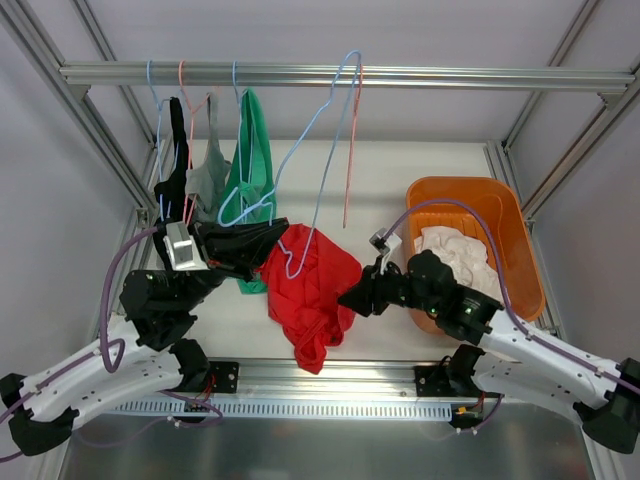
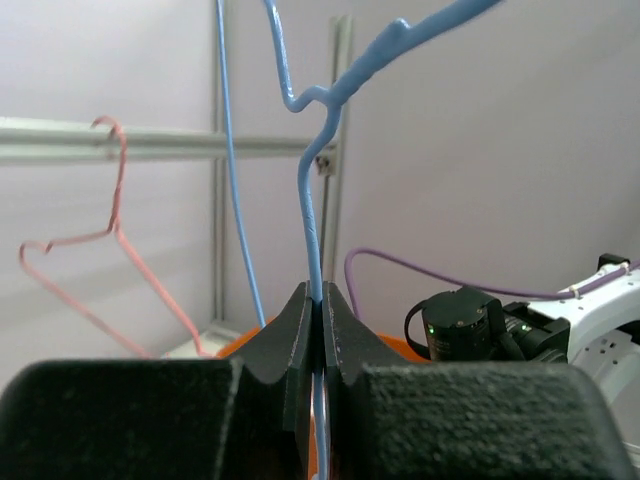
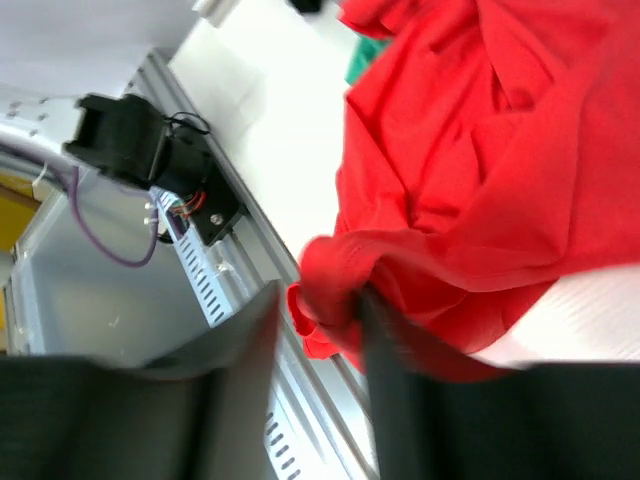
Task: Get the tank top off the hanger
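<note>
A red tank top (image 1: 312, 290) lies bunched on the table, off a light blue wire hanger (image 1: 325, 130), whose hook is off the rail (image 1: 450, 77). My left gripper (image 1: 278, 240) is shut on the hanger's wire; in the left wrist view the blue wire (image 2: 310, 220) runs up out of the closed jaws of the gripper (image 2: 320, 300). My right gripper (image 1: 350, 298) is at the top's right edge. In the right wrist view its jaws stand apart around a bunched fold of the red fabric (image 3: 480, 150), which lies against the right finger (image 3: 385, 350); the gripper (image 3: 310, 330) is open.
Black (image 1: 177, 160), grey (image 1: 208, 175) and green (image 1: 250, 160) garments hang on hangers at the rail's left. An empty pink hanger (image 1: 351, 150) hangs beside the blue one. An orange basket (image 1: 520, 235) with white cloth (image 1: 450, 250) stands at the right.
</note>
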